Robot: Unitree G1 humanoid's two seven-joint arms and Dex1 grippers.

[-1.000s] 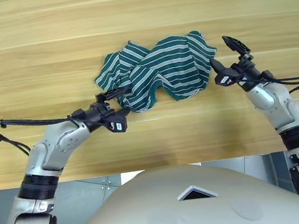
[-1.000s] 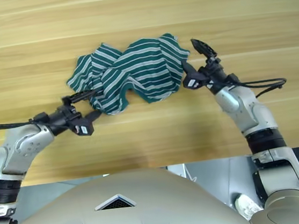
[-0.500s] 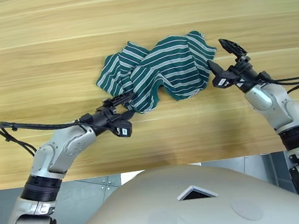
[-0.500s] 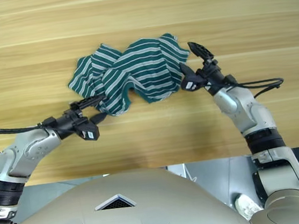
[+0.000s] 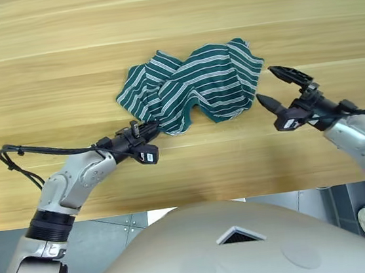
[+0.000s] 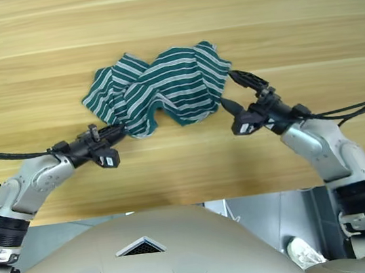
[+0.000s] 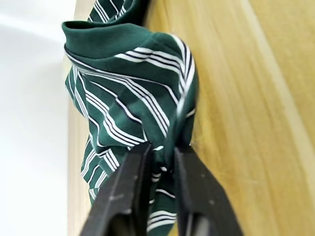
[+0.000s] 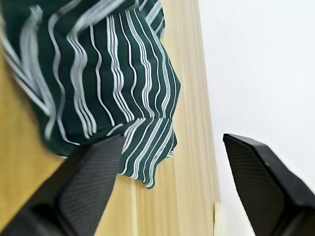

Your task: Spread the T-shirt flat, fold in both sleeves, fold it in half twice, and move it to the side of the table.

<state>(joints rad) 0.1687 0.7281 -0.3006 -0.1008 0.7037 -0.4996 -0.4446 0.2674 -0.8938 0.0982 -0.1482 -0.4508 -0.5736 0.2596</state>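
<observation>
One crumpled green striped T-shirt (image 5: 193, 86) lies in the middle of the counter (image 5: 42, 60). At its near left edge the left tool (image 5: 150, 127) pinches a fold, fingers narrow. Just beside its right edge, the right tool (image 5: 277, 85) gapes wide, holding nothing.

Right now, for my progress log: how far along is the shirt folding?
Done: nothing yet; the shirt lies crumpled on the table. In hand: the left hand is pinching its near edge, while the right hand is open just off its right edge, apart from it. Left: spreading flat, both sleeves, two half-folds, moving aside.
</observation>
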